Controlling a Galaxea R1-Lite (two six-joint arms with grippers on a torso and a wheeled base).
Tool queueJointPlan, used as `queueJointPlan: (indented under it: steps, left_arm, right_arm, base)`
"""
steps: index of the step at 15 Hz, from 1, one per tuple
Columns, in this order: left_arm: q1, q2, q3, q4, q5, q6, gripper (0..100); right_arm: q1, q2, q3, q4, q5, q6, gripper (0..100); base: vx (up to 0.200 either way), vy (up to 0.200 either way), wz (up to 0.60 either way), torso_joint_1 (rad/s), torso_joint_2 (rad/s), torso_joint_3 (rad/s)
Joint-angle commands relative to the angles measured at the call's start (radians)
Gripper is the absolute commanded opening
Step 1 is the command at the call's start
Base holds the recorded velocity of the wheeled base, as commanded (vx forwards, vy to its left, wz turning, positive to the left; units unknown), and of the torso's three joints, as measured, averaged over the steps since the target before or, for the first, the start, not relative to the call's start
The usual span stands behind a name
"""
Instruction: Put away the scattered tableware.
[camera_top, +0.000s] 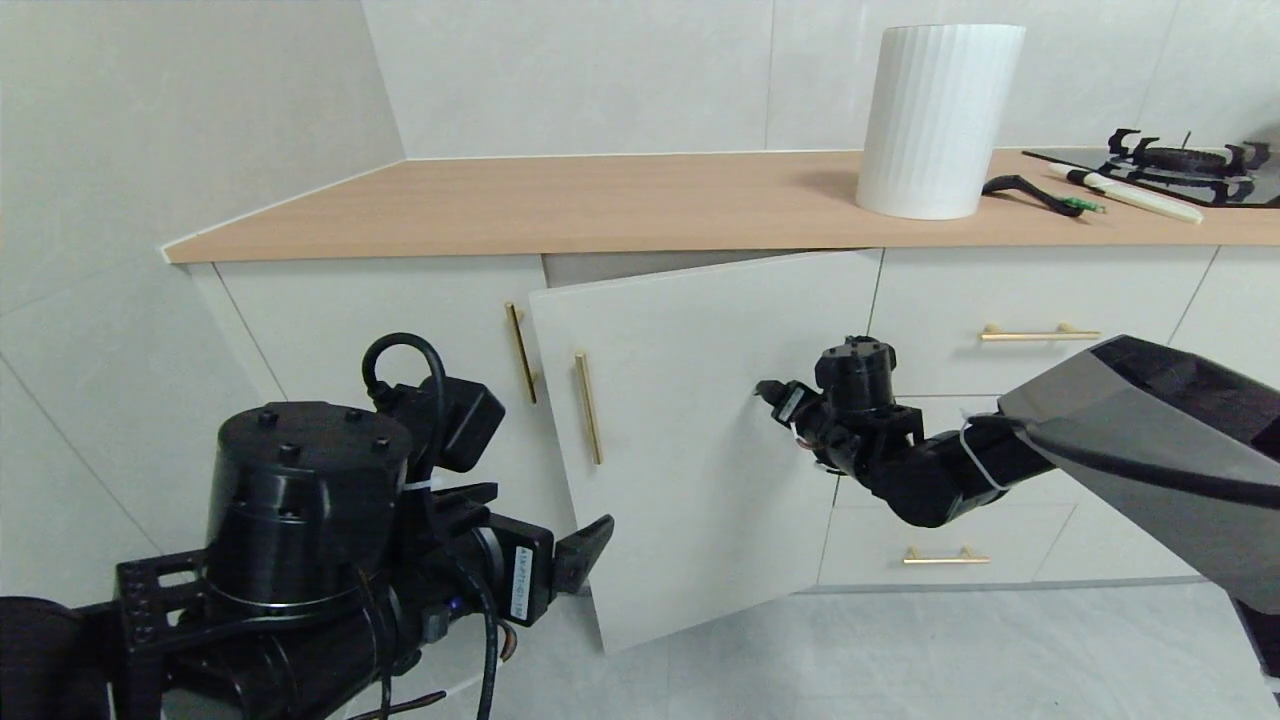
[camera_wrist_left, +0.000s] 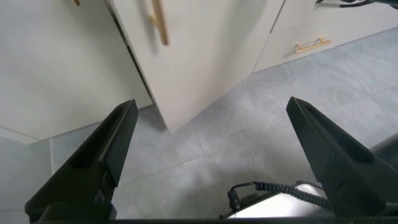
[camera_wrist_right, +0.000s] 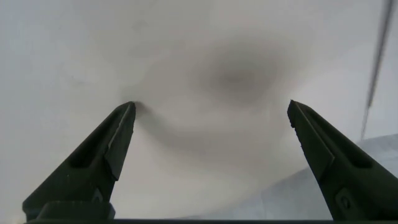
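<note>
On the wooden counter (camera_top: 520, 205) at the right lie a black-handled utensil (camera_top: 1035, 192) and a long white-handled utensil (camera_top: 1130, 195), beside a tall white ribbed container (camera_top: 935, 120). Below them a white cabinet door (camera_top: 700, 430) with a gold handle (camera_top: 588, 408) hangs ajar. My right gripper (camera_top: 772, 392) is open, and its fingertips point at the door's face; the door surface (camera_wrist_right: 211, 81) is close in front of its fingers. My left gripper (camera_wrist_left: 211, 162) is open and empty, low near the door's bottom corner (camera_wrist_left: 180, 106), above the floor.
A gas stove (camera_top: 1185, 160) sits at the counter's far right. Drawers with gold handles (camera_top: 1038, 334) are right of the open door, and a closed door with a handle (camera_top: 518, 352) is left of it. Grey tiled floor (camera_top: 900, 650) lies below.
</note>
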Motion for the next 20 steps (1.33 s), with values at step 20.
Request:
queueJointPlan:
  steps: [20]
  left_arm:
    - [0.000, 0.004, -0.002, 0.000, 0.000, 0.000, 100]
  right_arm:
    - [-0.089, 0.063, -0.139, 0.038, -0.119, -0.002, 100]
  base:
    - [0.000, 0.000, 0.00, 0.000, 0.00, 0.000]
